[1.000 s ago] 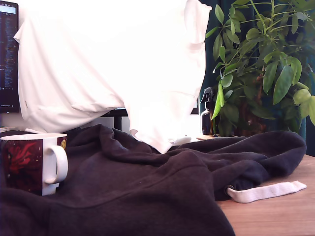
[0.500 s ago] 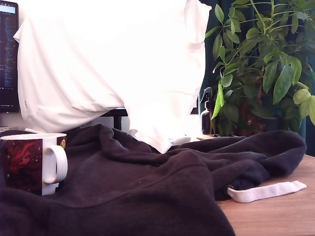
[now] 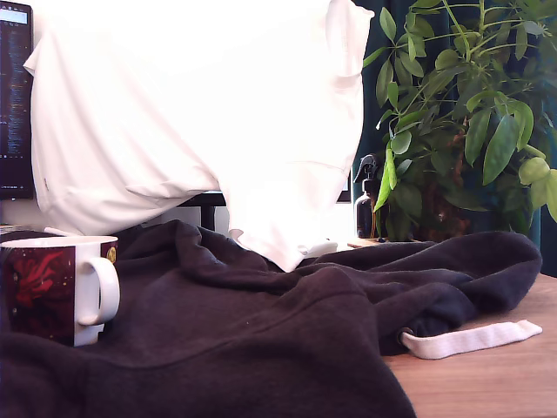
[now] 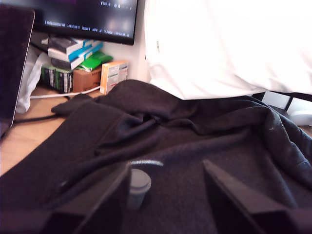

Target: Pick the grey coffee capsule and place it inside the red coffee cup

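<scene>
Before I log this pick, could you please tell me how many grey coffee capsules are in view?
1. The grey coffee capsule stands on the dark garment, next to one finger of the open end effector. Others could be hidden in the folds.

We see a dark hoodie [image 3: 261, 331] spread over most of the wooden bench [image 3: 487, 383], its white drawstring [image 3: 470, 340] lying on bare wood. Behind hang a white cloth [image 3: 200, 113], a leafy plant [image 3: 461, 113] and a dark spray bottle [image 3: 367, 200]. A monitor [image 4: 92, 17] and stacked boxes [image 4: 78, 63] sit at the bench's back edge.
</scene>
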Controlling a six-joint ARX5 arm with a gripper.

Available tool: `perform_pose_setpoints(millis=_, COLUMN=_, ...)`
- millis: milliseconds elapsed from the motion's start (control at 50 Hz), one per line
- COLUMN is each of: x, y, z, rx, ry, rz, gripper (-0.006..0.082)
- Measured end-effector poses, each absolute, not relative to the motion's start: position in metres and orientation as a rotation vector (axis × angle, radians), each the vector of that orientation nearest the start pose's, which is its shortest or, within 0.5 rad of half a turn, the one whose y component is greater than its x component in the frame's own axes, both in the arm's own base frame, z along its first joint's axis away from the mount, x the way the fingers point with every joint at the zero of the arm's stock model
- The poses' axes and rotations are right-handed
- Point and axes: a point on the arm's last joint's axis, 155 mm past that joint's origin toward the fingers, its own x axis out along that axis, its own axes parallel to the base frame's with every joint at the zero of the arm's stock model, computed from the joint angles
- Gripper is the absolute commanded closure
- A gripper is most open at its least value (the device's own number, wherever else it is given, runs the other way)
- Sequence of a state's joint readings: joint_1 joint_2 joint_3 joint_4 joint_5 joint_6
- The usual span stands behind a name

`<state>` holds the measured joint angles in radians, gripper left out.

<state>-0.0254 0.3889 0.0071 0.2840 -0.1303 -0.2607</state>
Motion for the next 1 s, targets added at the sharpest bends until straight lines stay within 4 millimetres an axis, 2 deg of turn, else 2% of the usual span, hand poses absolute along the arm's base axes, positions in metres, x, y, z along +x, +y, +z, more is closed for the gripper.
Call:
perform_pose_setpoints(millis=240, x=0.291, y=0.014, z=0.121, rx=-0.207, ry=0.16, rz=0.11, gripper=0.0064)
perform_pose_setpoints(millis=660, x=0.314, y=0.033, z=0.089, rx=-0.16, ry=0.215, rz=0.12, gripper=0.0065)
perform_pose_setpoints(millis=780, x=0.32, y=0.031, z=0.071, rx=-0.132, ry=0.267, rz=0.084, gripper=0.0065)
perform_pose_setpoints(millis=1000, x=0.347, y=0.032, z=0.058, rx=-0.118, ry=0.31, rz=0.051, gripper=0.0067)
